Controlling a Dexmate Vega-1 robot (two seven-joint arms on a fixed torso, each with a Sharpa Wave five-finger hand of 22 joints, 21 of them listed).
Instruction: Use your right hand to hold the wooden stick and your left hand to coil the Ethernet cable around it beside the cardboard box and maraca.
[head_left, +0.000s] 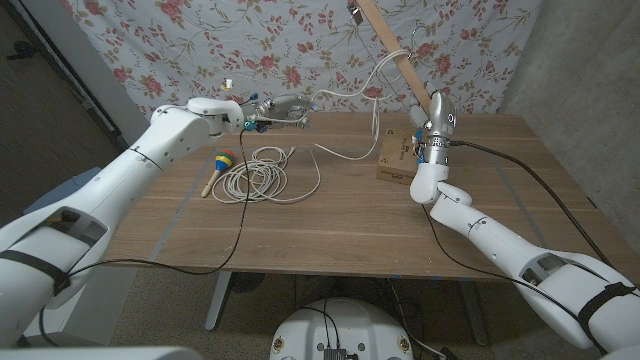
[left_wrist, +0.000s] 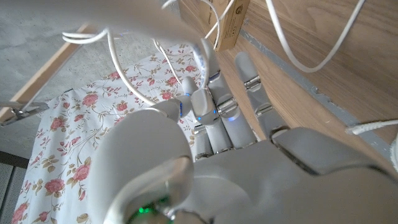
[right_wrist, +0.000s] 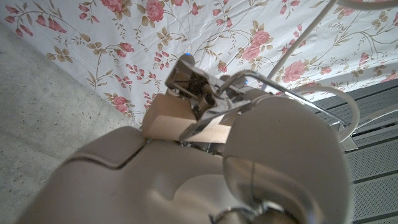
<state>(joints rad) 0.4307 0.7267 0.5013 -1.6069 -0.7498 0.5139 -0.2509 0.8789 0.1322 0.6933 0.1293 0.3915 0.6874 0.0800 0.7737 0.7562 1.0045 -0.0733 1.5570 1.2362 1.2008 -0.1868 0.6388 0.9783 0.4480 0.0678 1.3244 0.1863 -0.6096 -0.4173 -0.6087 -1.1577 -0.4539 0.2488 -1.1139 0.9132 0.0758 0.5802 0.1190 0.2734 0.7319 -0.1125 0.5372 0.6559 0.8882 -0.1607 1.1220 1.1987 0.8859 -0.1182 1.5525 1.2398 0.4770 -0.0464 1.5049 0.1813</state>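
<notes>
My right hand (head_left: 435, 118) grips the lower end of the wooden stick (head_left: 392, 45), which slants up and away above the back right of the table. The white Ethernet cable (head_left: 345, 96) runs from my left hand (head_left: 277, 107) to the stick and loops around it. My left hand holds the cable in the air over the table's far edge. The rest of the cable lies in a loose coil (head_left: 258, 176) on the table. In the left wrist view the fingers (left_wrist: 217, 115) curl by the cable (left_wrist: 134, 22). The right wrist view shows the stick (right_wrist: 177, 122) inside my hand (right_wrist: 186, 180).
A flat cardboard box (head_left: 394, 160) lies on the table just left of my right hand. A colourful maraca (head_left: 219, 166) lies left of the coil. A flowered cloth hangs behind the table (head_left: 330, 230), whose near half is bare wood.
</notes>
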